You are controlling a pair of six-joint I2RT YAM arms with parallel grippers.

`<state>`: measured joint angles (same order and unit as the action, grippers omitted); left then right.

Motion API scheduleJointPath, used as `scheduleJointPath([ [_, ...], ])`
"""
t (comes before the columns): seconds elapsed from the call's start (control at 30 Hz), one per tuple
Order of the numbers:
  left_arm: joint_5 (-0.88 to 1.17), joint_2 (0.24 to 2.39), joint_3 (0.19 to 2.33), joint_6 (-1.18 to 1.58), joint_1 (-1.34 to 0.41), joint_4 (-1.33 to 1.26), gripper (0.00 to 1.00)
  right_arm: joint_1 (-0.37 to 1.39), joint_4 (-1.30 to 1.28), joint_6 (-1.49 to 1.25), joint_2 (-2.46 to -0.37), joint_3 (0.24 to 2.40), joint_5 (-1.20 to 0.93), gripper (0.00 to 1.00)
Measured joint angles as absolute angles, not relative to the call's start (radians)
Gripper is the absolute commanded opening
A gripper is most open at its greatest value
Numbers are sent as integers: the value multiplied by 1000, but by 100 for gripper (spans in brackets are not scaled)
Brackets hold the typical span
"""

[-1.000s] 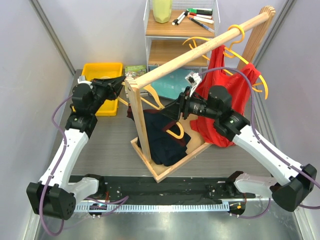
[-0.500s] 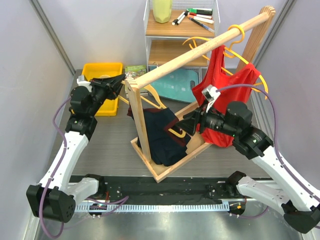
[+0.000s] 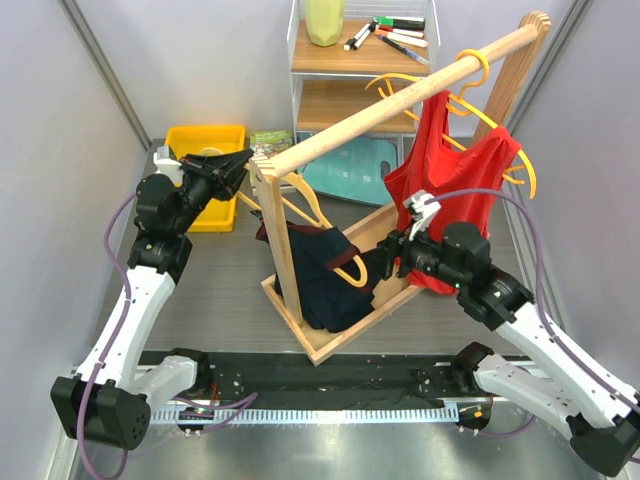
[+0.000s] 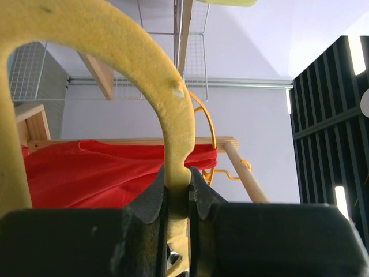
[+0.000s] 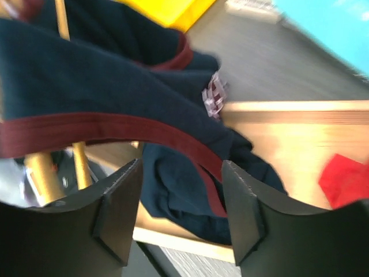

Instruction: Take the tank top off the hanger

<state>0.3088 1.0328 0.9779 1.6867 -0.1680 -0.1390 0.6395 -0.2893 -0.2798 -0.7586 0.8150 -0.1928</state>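
The navy tank top with maroon trim hangs from a yellow hanger and sags onto the wooden rack base. My left gripper is shut on the hanger's arm, which sits pinched between the jaws in the left wrist view. My right gripper is open and empty, just right of the tank top. In the right wrist view the tank top fills the space ahead of the open gripper, apart from it. A yellow hanger arm shows at lower left.
A red garment hangs on another yellow hanger from the slanted wooden rail, right behind my right arm. A yellow bin sits at back left. A shelf with markers and a teal item stand behind the rack.
My right arm has drawn back from the rail and dropped lower, its gripper now level with the tank top. The tank top has shifted a little to the right. The left gripper rose slightly.
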Motion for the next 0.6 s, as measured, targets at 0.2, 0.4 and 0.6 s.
scheduleJointPath([
  [0.2, 342, 1033, 978, 1687, -168, -155, 0, 640, -183, -211, -887, 770, -393, 65],
  [0.4, 348, 1034, 978, 1687, -168, -168, 0, 640, -16, -223, -937, 753, -492, 36],
  [0.6, 348, 1042, 978, 1670, -168, -167, 0, 640, 28, -270, -936, 762, -467, 1],
])
